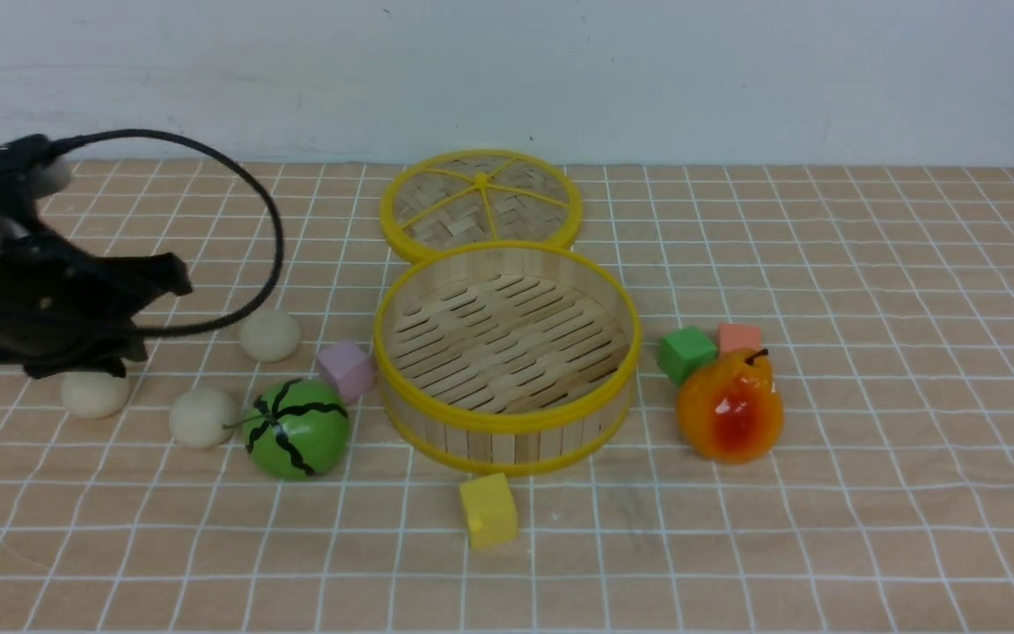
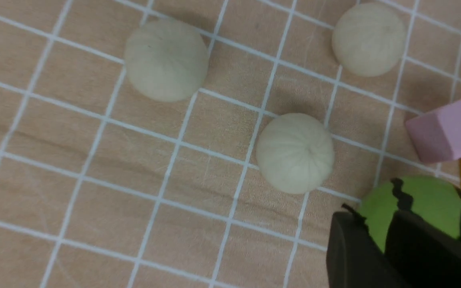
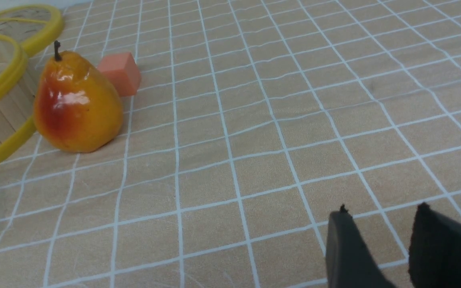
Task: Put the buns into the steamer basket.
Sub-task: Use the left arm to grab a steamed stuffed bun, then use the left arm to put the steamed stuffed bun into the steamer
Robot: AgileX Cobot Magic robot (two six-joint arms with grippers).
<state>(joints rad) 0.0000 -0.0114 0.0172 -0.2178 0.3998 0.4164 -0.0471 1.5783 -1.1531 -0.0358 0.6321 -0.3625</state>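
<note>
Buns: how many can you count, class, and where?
3: one beneath the left arm, one beside the green striped ball, one behind them.

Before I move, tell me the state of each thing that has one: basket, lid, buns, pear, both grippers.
Steamer basket: uncovered, empty.
Woven lid: off the basket, knob up.
Three buns: out of the basket.
Pear: upright.
Left gripper: open, holding nothing.
Right gripper: open, holding nothing.
</note>
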